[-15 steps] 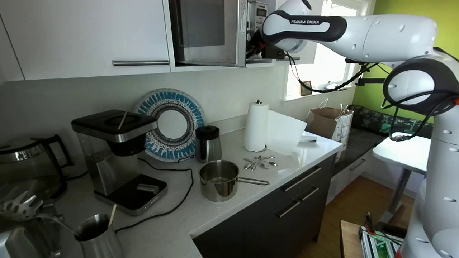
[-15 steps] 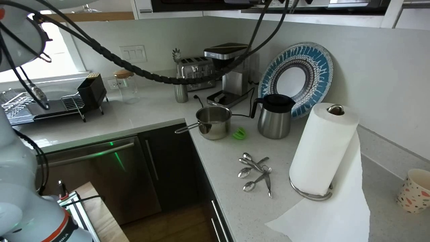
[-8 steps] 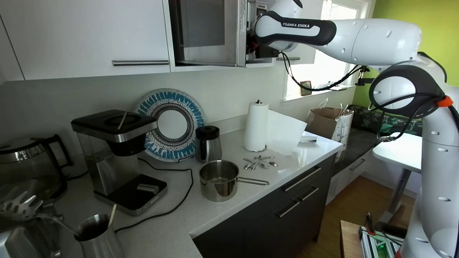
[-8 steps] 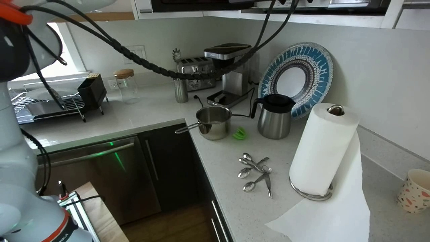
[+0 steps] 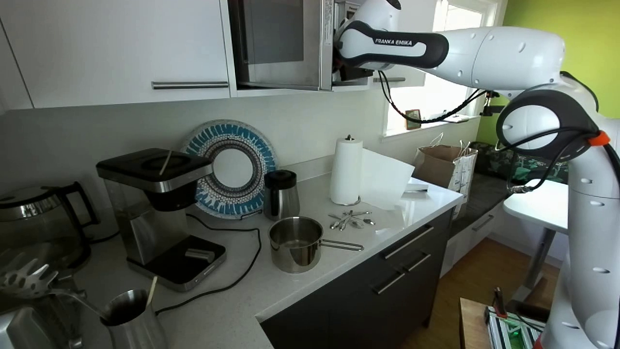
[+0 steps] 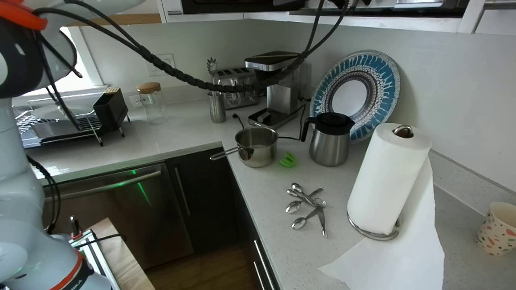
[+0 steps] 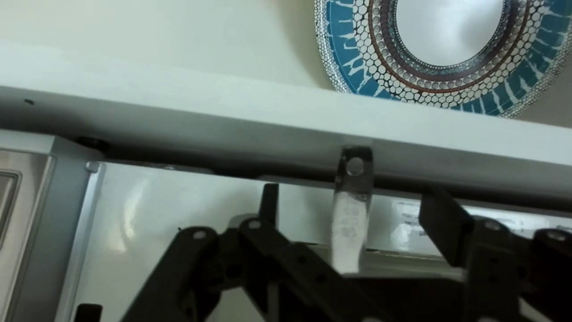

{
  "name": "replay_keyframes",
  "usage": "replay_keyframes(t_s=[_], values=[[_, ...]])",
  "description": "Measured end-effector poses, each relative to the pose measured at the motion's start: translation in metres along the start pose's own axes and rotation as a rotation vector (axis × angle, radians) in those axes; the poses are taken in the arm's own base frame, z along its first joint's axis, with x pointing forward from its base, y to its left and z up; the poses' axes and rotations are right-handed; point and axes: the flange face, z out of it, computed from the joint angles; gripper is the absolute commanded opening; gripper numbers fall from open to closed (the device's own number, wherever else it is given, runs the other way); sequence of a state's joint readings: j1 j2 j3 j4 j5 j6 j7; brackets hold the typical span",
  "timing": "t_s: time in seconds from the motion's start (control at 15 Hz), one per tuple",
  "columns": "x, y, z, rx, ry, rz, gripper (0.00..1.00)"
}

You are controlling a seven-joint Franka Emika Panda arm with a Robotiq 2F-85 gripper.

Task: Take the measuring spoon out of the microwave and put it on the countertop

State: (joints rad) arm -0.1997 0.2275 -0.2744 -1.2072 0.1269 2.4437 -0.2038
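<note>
STATUS. The gripper (image 7: pixel 355 212) stands wide at the mouth of the microwave (image 7: pixel 152 214) and holds nothing. The spoon (image 7: pixel 351 223) is at the same mouth: its holed handle projects past the microwave's front edge, between the fingers (image 7: pixel 269 205) and apart from both. Its bowl is hidden.

RISK 1: SLIP. If the fingers close on the holed tip only, the smooth metal may pivot or pull free. The spoon could then fall past the shelf (image 7: pixel 268 103) directly under the microwave, or slide further inside.

RISK 2: CONTACT. Excess forward travel may drive a fingertip into the microwave's front frame before the handle is secured.

RISK 3: WITHDRAWAL. The microwave's door (image 5: pixel 278 36) stands ajar, with the arm (image 5: pixel 484 51) entering just beside its free edge. Sideways travel could strike the door and jar the spoon loose.

RISK 4: PLACEMENT. Loose cutlery (image 6: pixel 308 199) lies on the counter (image 6: pixel 266 193) below the microwave. Release over it could tangle or scatter pieces; select a bare area.
</note>
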Motion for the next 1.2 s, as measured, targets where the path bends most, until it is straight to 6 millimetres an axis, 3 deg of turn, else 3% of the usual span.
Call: replay_keyframes(t_s=[0.13,0.2,0.27,0.4,0.6,0.8,0.87,1.2], values=[[-0.001,-0.003,0.004,0.003,-0.005,0.011,0.79],[-0.002,-0.004,0.006,0.004,-0.006,0.019,0.71],[-0.002,-0.005,0.008,0.004,-0.007,0.024,0.54],[-0.002,-0.005,0.010,0.003,-0.008,0.036,0.47],[0.000,-0.005,0.008,0.001,-0.001,0.057,0.20],[0.002,-0.002,0.005,-0.006,0.004,0.070,0.01],[0.002,-0.001,0.004,-0.008,0.004,0.072,0.05],[0.007,-0.009,-0.008,0.002,0.017,0.061,0.06]])
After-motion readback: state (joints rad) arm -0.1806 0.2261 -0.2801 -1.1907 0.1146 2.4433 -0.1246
